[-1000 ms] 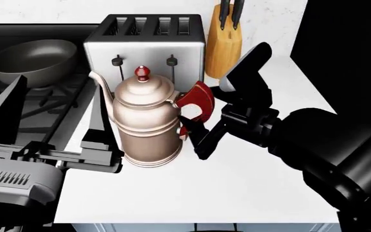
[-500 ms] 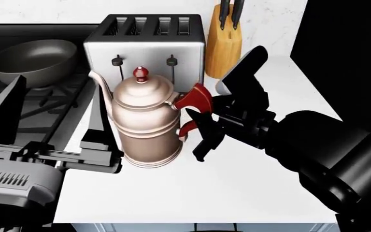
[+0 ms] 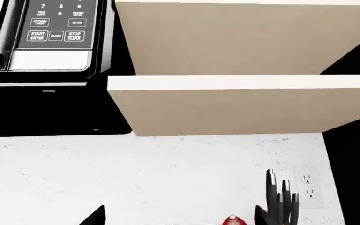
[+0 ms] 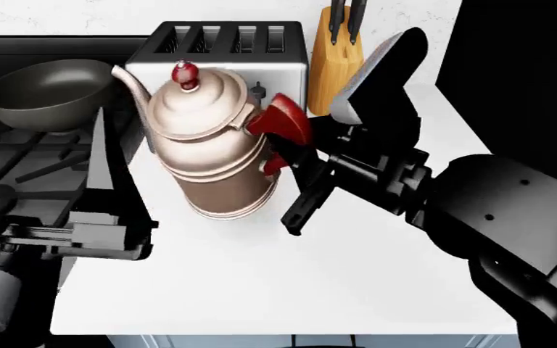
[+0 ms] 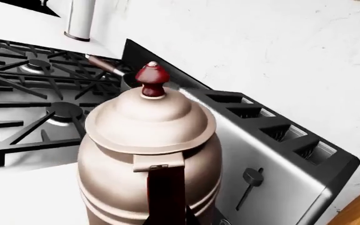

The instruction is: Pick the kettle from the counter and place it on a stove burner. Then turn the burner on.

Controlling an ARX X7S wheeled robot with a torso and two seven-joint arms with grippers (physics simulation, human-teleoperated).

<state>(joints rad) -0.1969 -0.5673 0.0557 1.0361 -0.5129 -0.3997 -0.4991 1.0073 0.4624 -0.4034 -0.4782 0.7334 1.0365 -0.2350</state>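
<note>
The rose-copper kettle with a red lid knob hangs tilted just above the white counter, in front of the toaster. My right gripper is shut on its red handle. The right wrist view shows the kettle close up, with the handle running down between the jaws. My left gripper is open and empty over the stove edge, left of the kettle. Its wrist view shows the fingertips and the red knob. Stove burners lie under black grates beyond the kettle.
A dark frying pan sits on the back of the stove. A silver toaster stands right behind the kettle, and a wooden knife block stands to its right. A microwave panel and beige cabinets hang above.
My right gripper has closed on the red handle and raised the kettle, which has moved up and left and now tilts. The head view has not shifted.
</note>
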